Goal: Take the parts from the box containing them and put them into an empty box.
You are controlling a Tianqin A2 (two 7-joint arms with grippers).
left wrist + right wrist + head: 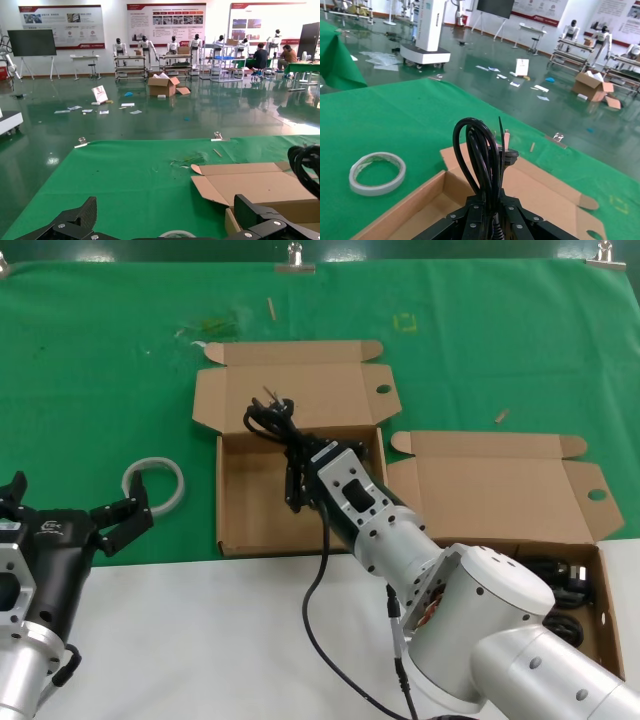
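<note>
Two cardboard boxes (300,490) sit on a table (100,370); right jaws (297,465) grip a power cord (270,420), left jaws (125,515) open.

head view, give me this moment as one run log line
right claw: shut on coiled black power cord, held over left brown cardboard box | right brown cardboard box: cords inside | left claw: open, idle near pale tape ring
</note>
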